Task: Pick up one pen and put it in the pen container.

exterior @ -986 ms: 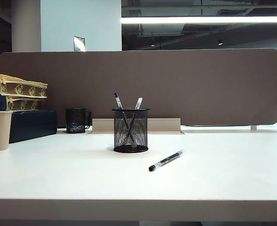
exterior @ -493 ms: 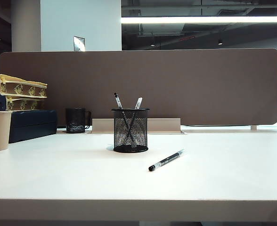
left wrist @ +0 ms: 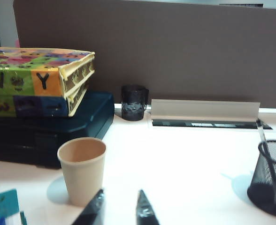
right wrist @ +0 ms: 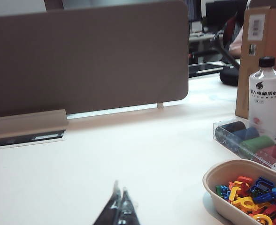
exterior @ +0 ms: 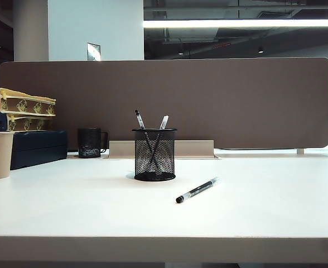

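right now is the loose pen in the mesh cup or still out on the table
Out. The pen lies flat on the table, apart from the pen container, which already holds two others upright.

We see the pen [exterior: 197,190] lying flat on the white table, a slim clear barrel with one black end, its near tip pointing toward seven o'clock. The pen container [exterior: 154,154], a black wire-mesh cup standing upright with two pens leaning inside, sits near it at ten o'clock, apart from it.
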`<state>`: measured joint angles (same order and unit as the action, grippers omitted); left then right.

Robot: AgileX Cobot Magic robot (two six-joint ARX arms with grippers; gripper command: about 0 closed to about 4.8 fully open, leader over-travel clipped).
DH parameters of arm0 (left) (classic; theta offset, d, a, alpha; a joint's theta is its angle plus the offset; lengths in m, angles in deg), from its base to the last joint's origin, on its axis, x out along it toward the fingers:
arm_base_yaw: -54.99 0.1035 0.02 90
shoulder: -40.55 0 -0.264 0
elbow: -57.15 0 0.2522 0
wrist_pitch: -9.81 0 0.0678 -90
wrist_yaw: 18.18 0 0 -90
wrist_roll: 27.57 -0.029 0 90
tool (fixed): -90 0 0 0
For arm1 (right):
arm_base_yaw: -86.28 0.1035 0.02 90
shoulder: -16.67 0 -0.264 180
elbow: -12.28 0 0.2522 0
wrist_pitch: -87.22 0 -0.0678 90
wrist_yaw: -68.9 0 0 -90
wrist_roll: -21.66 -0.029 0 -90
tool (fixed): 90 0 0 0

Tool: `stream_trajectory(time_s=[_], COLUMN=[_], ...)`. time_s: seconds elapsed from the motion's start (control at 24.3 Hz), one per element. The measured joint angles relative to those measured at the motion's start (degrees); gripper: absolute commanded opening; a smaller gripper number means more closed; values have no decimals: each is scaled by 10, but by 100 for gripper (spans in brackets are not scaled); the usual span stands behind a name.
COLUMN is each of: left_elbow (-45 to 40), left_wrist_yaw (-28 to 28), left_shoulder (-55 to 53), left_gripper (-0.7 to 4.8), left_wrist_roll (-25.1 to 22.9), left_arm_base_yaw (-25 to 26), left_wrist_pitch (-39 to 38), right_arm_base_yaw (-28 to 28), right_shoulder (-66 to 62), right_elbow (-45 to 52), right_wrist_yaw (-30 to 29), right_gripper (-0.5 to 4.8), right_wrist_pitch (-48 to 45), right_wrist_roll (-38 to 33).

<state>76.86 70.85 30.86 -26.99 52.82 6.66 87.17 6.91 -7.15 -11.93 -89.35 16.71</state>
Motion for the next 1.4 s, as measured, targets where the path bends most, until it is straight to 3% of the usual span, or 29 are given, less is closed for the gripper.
stream_trajectory(time_s=[0.21,0.33,0.49,0.78,0.9,1.03,1.4], left_elbow=[33,60,96,110,110,110,125], left_wrist_yaw=[-20,-44,-97,-131,-139,-143,-165], left_shoulder=[-101,-170,-237,-258,-263,-276,-354], left_gripper=[86,89,89,89,89,89,89], left_wrist_roll=[4,11,15,17,25,46,80], left_arm_base_yaw=[0,0,0,0,0,-3,-82], left_wrist_pitch=[46,64,71,74,54,52,64], right_arm_base_yaw=[1,1,1,1,2,2,28], right_shoulder=[-93,-152,-211,-236,-236,-252,-336], right_elbow=[-34,-59,-92,-98,-98,-99,-113], right_wrist_yaw=[-7,-39,-97,-164,-183,-184,-252], right_gripper=[1,49,57,69,148,150,149], right_wrist_pitch=[-39,-63,-70,-97,-97,-98,-101], right_wrist_roll=[0,0,-1,-4,-46,-87,-119])
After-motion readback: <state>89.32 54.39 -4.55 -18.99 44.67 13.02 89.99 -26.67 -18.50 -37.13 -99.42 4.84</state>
